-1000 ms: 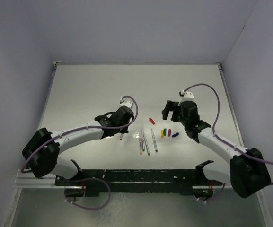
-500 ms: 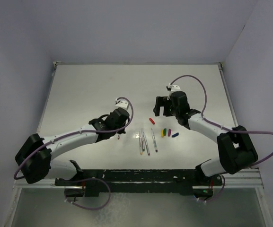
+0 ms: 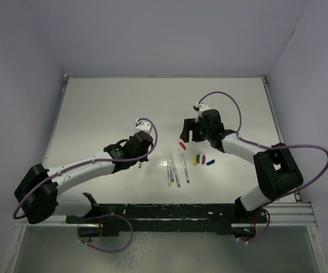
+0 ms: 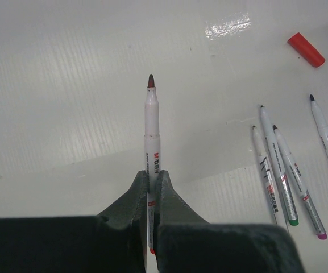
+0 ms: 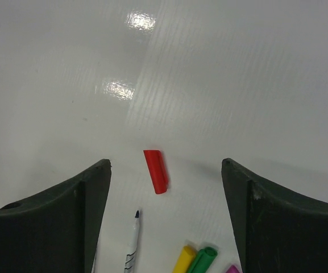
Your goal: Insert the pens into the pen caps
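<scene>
Left gripper [image 4: 152, 196] is clamped tight on a slim whitish-grey marker pen [image 4: 152, 128] w/ a reddish tip, the pen sticking straight out past the jaws. Right gripper [image 5: 165, 165] is spread wide w/ nothing in it, hanging right over the stubby red plastic cap [image 5: 156, 170] lying flat on the white table [image 3: 107, 114]. Other four pens [image 4: 283, 170] lie side by side btw the arms, w/ the yellow, green, purple + blue caps [image 3: 203, 159] just right of them.

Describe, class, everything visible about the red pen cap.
The red pen cap is a short, stubby tube of glossy red plastic. It lies flat on the white table, apart from the other caps and the pens. Only the table touches it; the right gripper hovers open over it.
</scene>
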